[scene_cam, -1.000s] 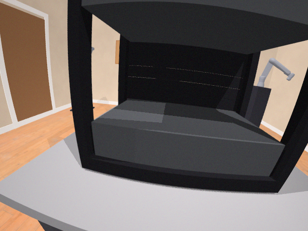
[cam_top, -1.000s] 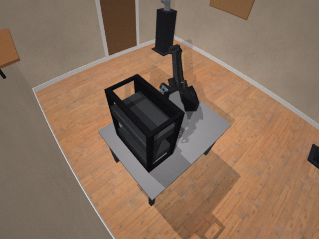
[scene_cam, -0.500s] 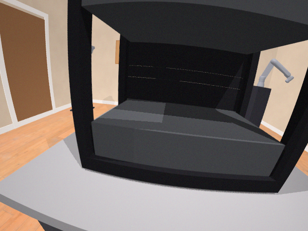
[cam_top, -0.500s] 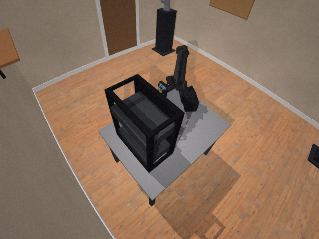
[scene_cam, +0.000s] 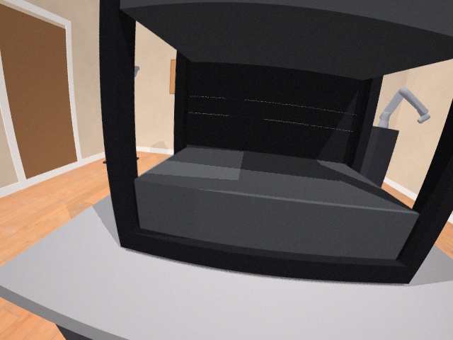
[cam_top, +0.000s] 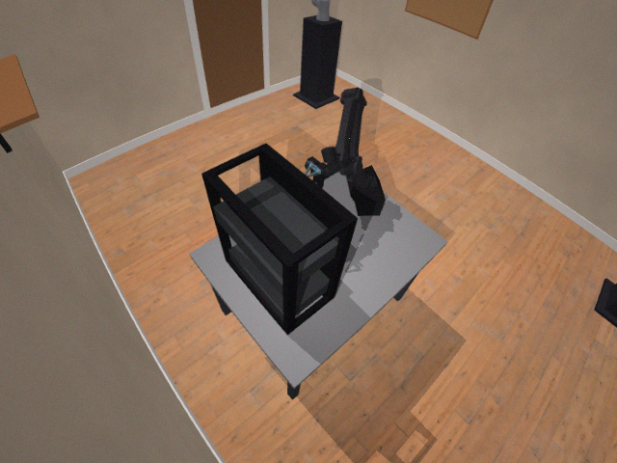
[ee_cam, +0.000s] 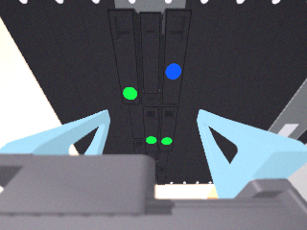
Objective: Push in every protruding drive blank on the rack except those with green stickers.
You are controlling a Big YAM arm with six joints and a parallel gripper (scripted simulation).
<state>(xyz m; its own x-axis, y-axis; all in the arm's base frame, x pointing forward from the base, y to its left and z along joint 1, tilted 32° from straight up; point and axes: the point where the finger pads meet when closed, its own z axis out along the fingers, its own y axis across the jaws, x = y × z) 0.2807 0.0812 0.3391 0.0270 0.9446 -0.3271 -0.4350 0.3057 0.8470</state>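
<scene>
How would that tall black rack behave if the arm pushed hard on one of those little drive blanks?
The rack looks tall for its footprint and merely stands on the grey table, so a hard, high push could probably slide or tip it. The blue-dot blank is a narrow strip, so it likely moves straight in. The gripper is open, holding nothing.

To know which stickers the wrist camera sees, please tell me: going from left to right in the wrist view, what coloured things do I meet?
Left light-blue finger → upper green sticker → lower green sticker → second lower green sticker → blue sticker → right light-blue finger.
</scene>
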